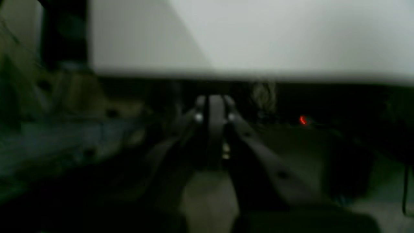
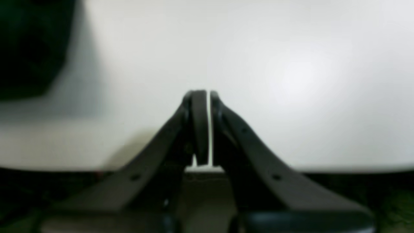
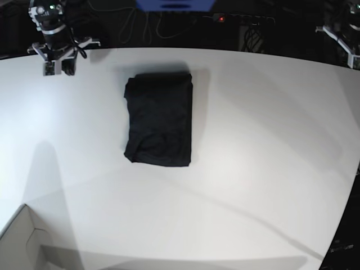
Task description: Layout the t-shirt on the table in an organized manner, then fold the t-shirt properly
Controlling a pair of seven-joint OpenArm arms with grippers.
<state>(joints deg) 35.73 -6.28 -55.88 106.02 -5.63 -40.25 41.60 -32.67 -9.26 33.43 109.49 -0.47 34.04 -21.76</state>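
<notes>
The black t-shirt (image 3: 159,119) lies folded into a neat upright rectangle on the white table (image 3: 264,140), left of the middle. My right gripper (image 3: 57,67) hangs over the table's far left corner, well apart from the cloth. In the right wrist view my right gripper (image 2: 207,95) is shut with nothing in it over bare tabletop (image 2: 291,81). My left arm (image 3: 343,31) sits at the far right corner. The left wrist view shows my left gripper (image 1: 215,100) shut and empty, just off the table's edge (image 1: 258,72).
A pale cardboard box (image 3: 22,242) pokes in at the front left corner. Behind the table's far edge run cables and a power strip with a red light (image 3: 221,18). A dark blurred patch (image 2: 32,48) fills the right wrist view's upper left.
</notes>
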